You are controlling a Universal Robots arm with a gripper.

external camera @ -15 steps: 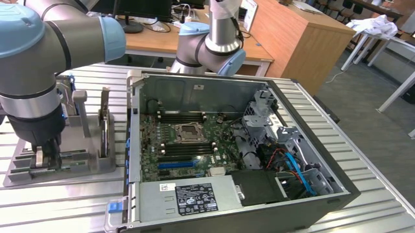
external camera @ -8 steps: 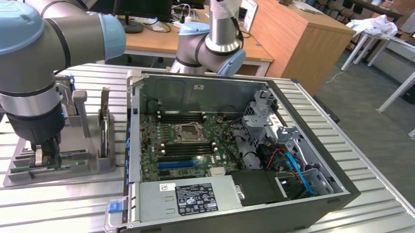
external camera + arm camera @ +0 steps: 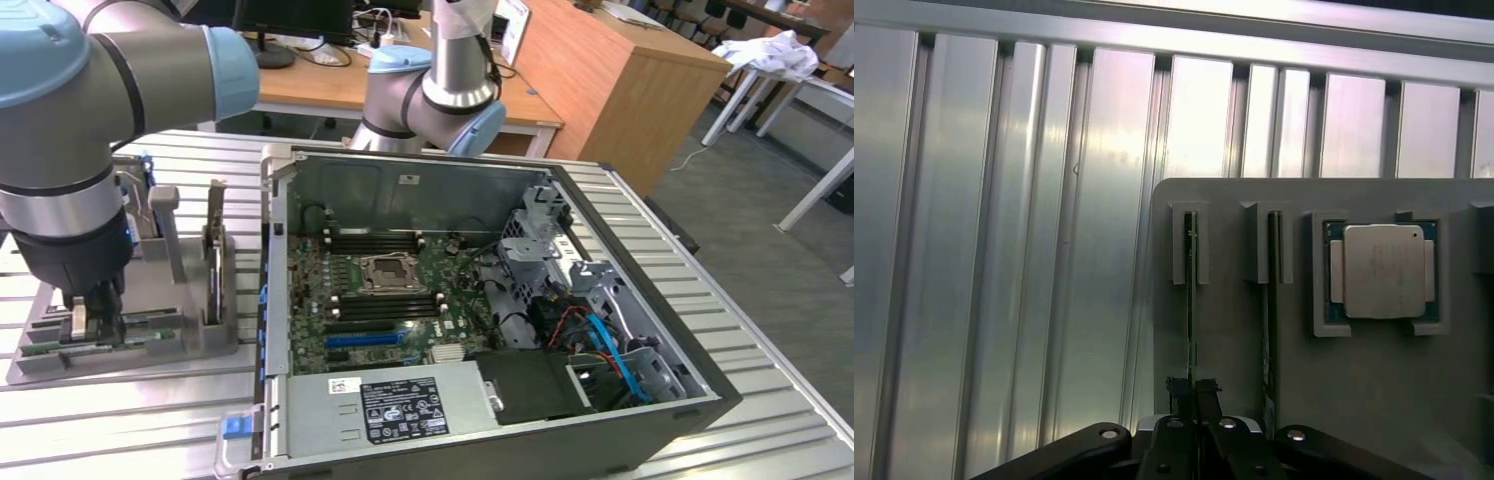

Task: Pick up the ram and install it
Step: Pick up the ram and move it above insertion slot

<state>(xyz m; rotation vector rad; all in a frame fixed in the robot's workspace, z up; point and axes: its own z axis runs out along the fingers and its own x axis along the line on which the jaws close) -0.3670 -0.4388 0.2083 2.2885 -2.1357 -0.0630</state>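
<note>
Green ram [image 3: 1192, 300] upright in grey holder [image 3: 1374, 400], jaws clamped on its edge; silver CPU [image 3: 1382, 270] nearby, markings unreadable

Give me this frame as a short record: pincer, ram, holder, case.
pincer: at the grey holder, right over the ram
ram: on edge, seated in its holder slot
second stick: on edge in the neighbouring slot
CPU chip: in a holder pocket beside the sticks
case: open, motherboard exposed, on the exterior view's right of the holder

An open computer case [image 3: 400, 200] sits on the slatted table [image 3: 120, 430]; a CPU chip [image 3: 1382, 270] rests in a grey holder [image 3: 1374, 390].
</note>
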